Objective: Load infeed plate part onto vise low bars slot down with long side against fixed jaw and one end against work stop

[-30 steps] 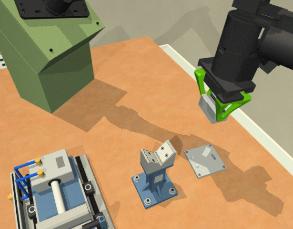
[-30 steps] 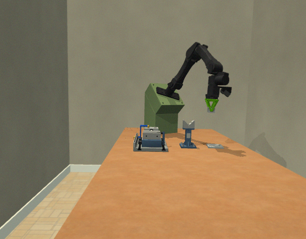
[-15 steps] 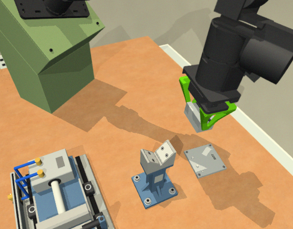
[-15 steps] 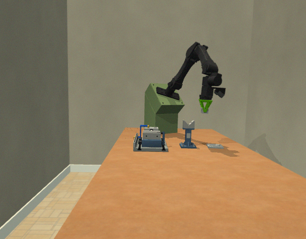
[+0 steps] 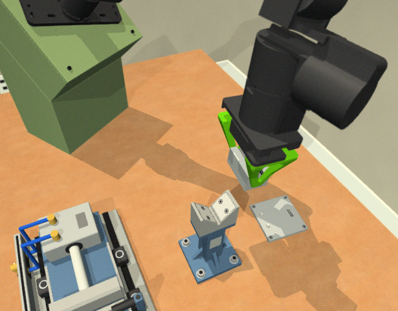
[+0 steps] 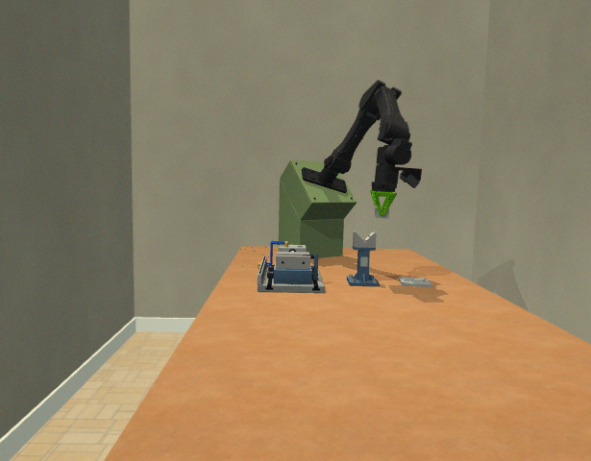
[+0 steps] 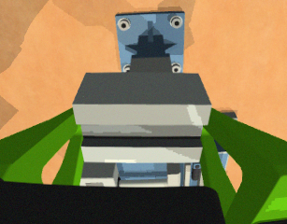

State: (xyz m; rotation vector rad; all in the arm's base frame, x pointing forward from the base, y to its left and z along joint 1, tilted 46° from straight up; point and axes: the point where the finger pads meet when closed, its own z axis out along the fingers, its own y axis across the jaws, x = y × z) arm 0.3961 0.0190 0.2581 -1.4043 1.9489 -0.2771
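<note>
My gripper with green fingers is shut on the part, a grey block, and holds it in the air above and just behind the V-block. In the wrist view the part spans the space between the green fingers, and the V-block's blue base lies beyond it. In the exterior view the gripper hangs a little above and to the right of the V-block. The infeed plate lies bare to the right of the V-block. The vise stands open at the lower left.
The green robot pedestal stands at the back left. The table edge and a white skirting run along the right. The vise's air cylinder with blue hoses is on its back end.
</note>
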